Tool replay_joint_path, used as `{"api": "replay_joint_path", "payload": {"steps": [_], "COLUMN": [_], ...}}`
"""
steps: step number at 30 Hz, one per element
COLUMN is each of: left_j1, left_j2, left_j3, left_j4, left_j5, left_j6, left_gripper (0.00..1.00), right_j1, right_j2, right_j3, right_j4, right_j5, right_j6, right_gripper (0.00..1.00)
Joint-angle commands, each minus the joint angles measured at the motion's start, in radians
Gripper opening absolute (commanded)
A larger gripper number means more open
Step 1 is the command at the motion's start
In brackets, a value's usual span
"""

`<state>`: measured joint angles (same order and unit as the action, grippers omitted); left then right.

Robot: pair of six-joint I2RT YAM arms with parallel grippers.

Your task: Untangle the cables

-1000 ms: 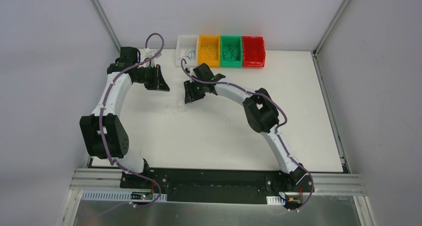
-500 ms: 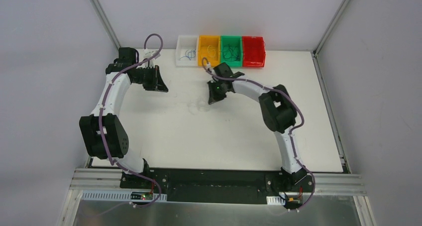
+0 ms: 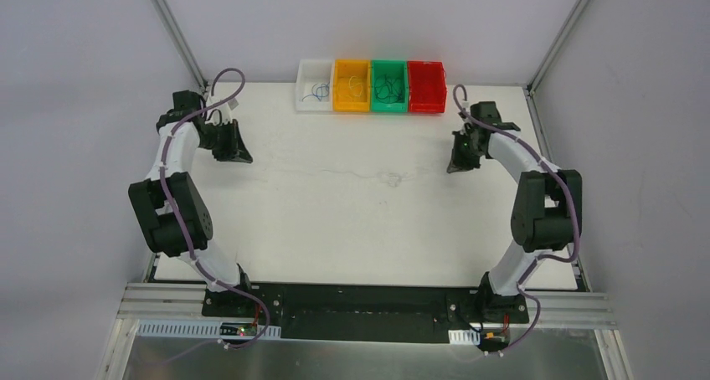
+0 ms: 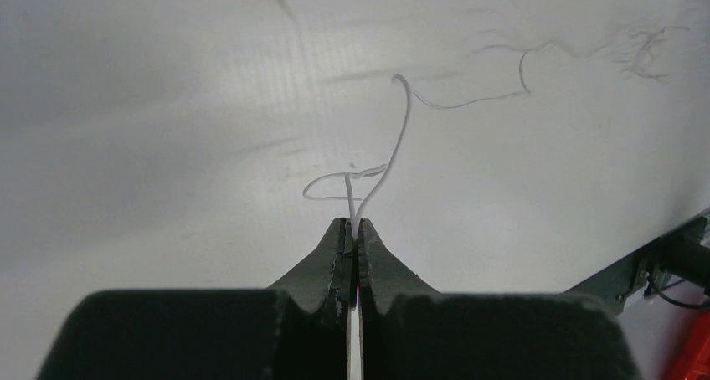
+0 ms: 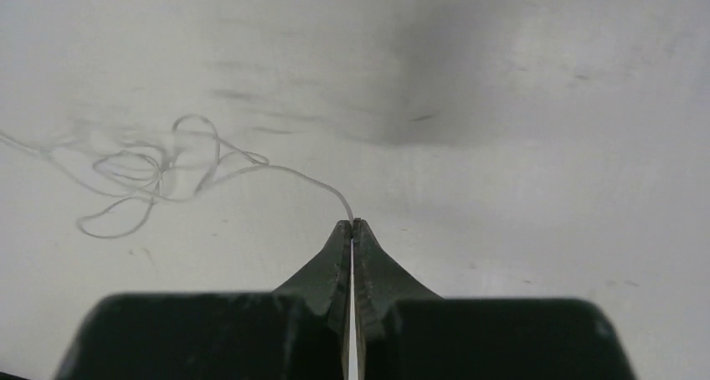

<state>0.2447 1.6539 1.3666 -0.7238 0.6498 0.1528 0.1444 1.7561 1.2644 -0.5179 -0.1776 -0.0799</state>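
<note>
A thin white cable lies stretched across the middle of the white table with a small knot of loops. My left gripper is at the far left, shut on one end of the white cable, which loops just past its tips. My right gripper is at the far right, shut on the other end; the tangle of loops lies to its left, beyond the tips.
Four bins stand in a row at the table's far edge: white, orange, green and red. The white, orange and green bins hold thin wires. Metal frame posts rise at both far corners.
Both arms have swung outward, the left to the left and the right far to the right, pulling the white cable out into a long line across the table.
</note>
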Motion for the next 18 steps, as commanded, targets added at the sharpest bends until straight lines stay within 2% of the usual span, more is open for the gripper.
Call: {"api": "replay_joint_path", "payload": {"steps": [1,8,13,18], "left_j1": [0.066,0.095,0.135,0.201], "left_j2": [0.044,0.106,0.145,0.197], "left_j3": [-0.014,-0.001,0.006,0.047], "left_j4": [-0.051,-0.072,-0.072,-0.067], "left_j5": [-0.093,-0.184,-0.263,-0.333], "left_j6": [0.122,0.183,0.221,0.267], "left_gripper": [0.0,0.0,0.0,0.0], "right_j1": [-0.125,-0.253,-0.352,-0.502], "right_j2": [-0.063,-0.099,-0.113,-0.117], "right_j3": [-0.038,-0.07,-0.055,-0.014], "right_j4": [-0.104,-0.178,-0.196,-0.193], "right_j5": [0.006,-0.043,-0.015,0.034], "right_j6": [-0.079,-0.174,-0.246,-0.349], "right_gripper": [0.0,0.0,0.0,0.0]}}
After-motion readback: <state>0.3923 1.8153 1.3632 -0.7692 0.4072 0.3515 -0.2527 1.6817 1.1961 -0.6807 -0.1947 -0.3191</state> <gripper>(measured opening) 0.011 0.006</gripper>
